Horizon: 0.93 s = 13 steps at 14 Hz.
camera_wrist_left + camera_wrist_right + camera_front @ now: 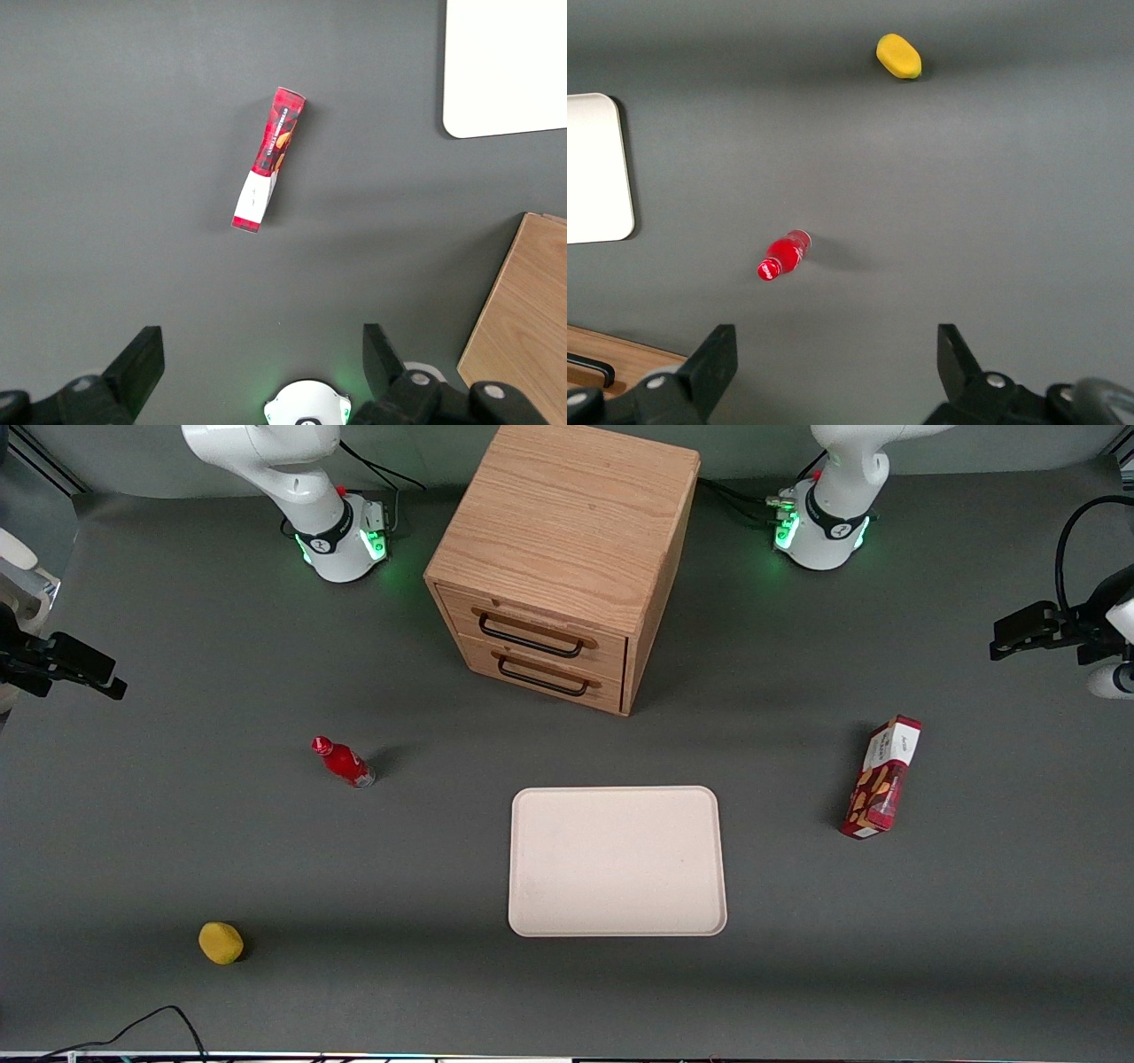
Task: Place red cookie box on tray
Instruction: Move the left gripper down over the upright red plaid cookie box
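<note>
1. The slim dark-red cardboard cookie box (881,778) was seen standing on the grey table (177,850), toward the working arm's end, well apart from the flat cream-white rectangular tray (617,861).
2. The tool (257,372) was held high above the box, fingers spread wide, empty.
3. The carton was judged light, stiff yet crushable; a gentle hold across its narrow faces, mid-length, was advised.
</note>
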### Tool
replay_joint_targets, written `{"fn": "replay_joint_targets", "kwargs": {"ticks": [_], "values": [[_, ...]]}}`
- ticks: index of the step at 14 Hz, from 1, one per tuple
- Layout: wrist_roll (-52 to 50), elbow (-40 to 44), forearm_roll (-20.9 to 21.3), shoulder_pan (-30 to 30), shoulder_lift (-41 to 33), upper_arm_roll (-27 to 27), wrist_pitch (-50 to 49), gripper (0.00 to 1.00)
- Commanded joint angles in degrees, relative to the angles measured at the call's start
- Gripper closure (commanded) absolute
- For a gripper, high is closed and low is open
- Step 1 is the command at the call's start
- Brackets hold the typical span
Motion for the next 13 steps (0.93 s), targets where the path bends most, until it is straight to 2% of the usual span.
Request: {"fn": "replay_joint_targets", "kwargs": {"ticks": [1, 4, 6, 8, 11, 13], "values": [[-0.67, 1.62, 0.93, -0.98, 0.66, 0.38, -1.36, 0.0], [-0.67, 0.14, 0.32, -0.98, 1.71, 1.0, -1.27, 0.0], [0.73, -3.9, 0.14, -2.28, 2.59, 2.49, 2.31, 0.0], [3.98, -12.39, 0.14, -2.47, 2.95, 2.76, 11.24, 0.0], [10.31, -28.04, 0.49, -2.47, 3.38, 2.85, 29.6, 0.0], [14.78, -34.39, 0.49, -2.3, 5.74, 3.2, 39.99, 0.0]]}}
